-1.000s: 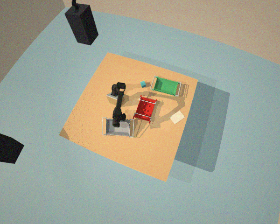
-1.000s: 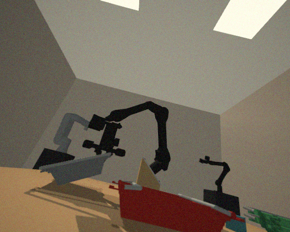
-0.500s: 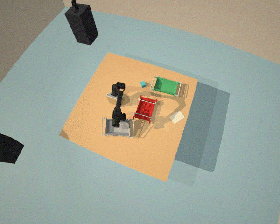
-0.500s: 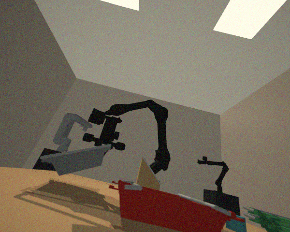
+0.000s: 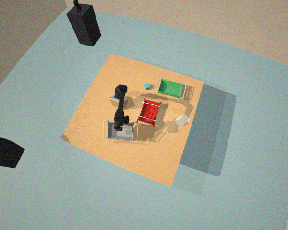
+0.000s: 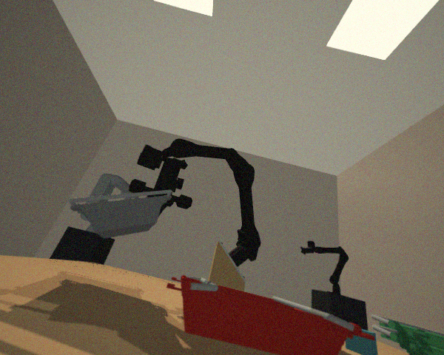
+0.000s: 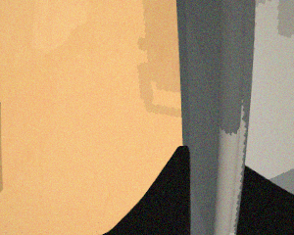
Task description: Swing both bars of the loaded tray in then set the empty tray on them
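Observation:
The grey empty tray (image 5: 114, 134) (image 6: 123, 215) (image 7: 206, 73) hangs in the air above the table, slightly tilted in the exterior view. Its wire bars are out over its ends. My gripper (image 6: 167, 200) (image 7: 194, 155) is shut on one long side wall of it; the fingertips are hidden in the top view. The red loaded tray (image 5: 146, 121) (image 6: 260, 316) stands on the table beside and lower than the grey one. Small red blocks (image 5: 150, 109) lie inside. One wire bar (image 5: 151, 104) and the other wire bar (image 5: 146, 118) both lie across its top, near its ends.
A green tray (image 5: 172, 87) (image 6: 428, 332) with bars out stands behind the red one. A teal cube (image 5: 147, 86) (image 6: 362, 344) is left of it. A pale panel (image 5: 182, 120) is at the right; a tan panel (image 6: 224, 271) stands near the arm's base.

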Robot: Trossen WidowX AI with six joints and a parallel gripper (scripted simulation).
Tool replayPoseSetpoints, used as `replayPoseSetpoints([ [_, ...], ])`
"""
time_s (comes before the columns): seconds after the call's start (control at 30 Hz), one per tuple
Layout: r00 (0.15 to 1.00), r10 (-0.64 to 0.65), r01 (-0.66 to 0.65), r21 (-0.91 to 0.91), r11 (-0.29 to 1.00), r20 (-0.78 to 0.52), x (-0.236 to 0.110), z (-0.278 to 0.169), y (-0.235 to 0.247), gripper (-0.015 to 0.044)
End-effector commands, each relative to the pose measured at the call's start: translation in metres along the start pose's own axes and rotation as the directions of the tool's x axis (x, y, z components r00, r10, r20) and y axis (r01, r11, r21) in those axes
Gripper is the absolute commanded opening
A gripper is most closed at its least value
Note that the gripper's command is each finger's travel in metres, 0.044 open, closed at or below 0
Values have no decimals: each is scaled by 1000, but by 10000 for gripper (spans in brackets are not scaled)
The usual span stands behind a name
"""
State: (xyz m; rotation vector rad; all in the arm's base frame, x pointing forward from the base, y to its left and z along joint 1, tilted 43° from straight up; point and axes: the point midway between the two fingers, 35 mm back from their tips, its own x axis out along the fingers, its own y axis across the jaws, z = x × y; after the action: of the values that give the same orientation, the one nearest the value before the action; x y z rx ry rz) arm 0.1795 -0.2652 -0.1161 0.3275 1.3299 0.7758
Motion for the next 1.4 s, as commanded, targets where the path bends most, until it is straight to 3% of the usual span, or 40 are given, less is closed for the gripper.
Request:
replayPoseSetpoints([
  [0.0,1000,-19,19,-5,1000,-1,-12,-2,-4,0],
  [0.87,1000,-20,20,-8,1000,-1,-13,-1,-4,0],
  [1.37,999,-37,34,-240,970,-7,-22,51,21,0],
])
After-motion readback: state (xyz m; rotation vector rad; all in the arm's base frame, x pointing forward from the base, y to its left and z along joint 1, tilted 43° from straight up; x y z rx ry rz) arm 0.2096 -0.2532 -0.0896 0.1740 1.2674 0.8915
